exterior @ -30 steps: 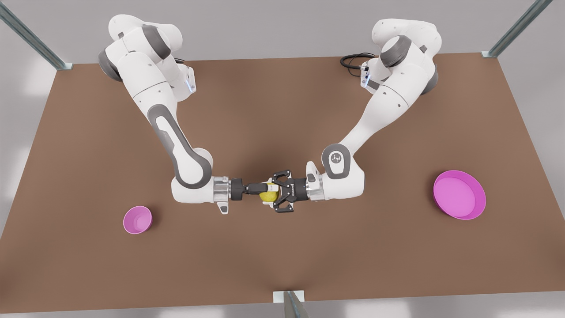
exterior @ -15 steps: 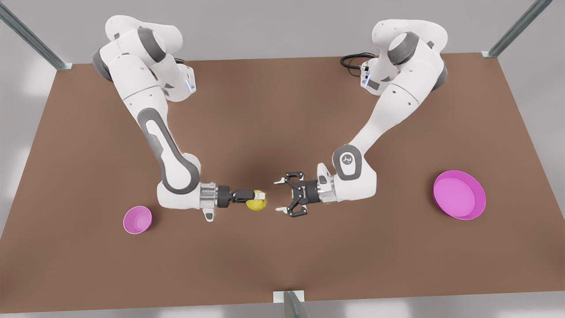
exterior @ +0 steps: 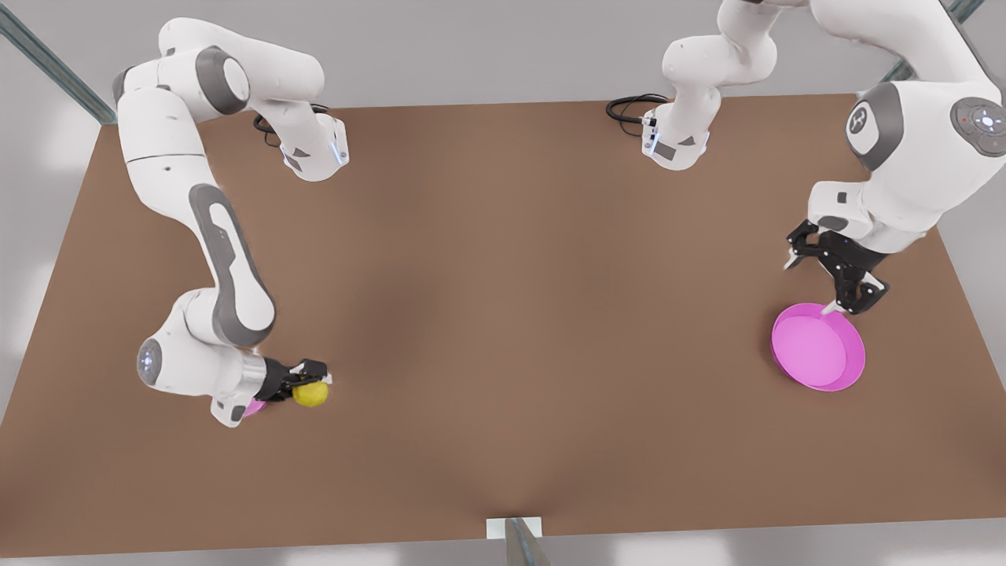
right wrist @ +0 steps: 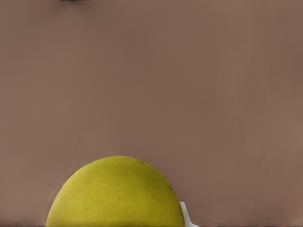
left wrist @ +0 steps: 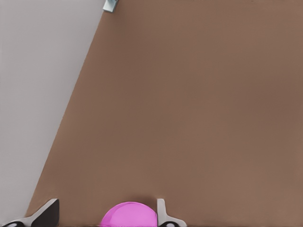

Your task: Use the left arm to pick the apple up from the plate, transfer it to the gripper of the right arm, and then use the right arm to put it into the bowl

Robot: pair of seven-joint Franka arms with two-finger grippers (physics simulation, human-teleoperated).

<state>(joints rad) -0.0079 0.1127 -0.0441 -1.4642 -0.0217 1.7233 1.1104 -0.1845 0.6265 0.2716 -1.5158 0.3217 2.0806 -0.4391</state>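
The right gripper [exterior: 308, 380] clamps the apple [exterior: 310, 394], round with no clear long axis, just beside the mostly hidden bowl [exterior: 254, 407]. The left gripper [exterior: 829, 280] hangs spread open above the plate [exterior: 817, 347]'s far rim. No writing is legible

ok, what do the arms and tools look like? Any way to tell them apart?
Both are white jointed shells with grey joint caps. The left arm has a silver ring between its white wrist and its black, linkage-fingered left tool. The right arm has a silver ring ahead of its black right tool. A black cable loops at the left arm's base.
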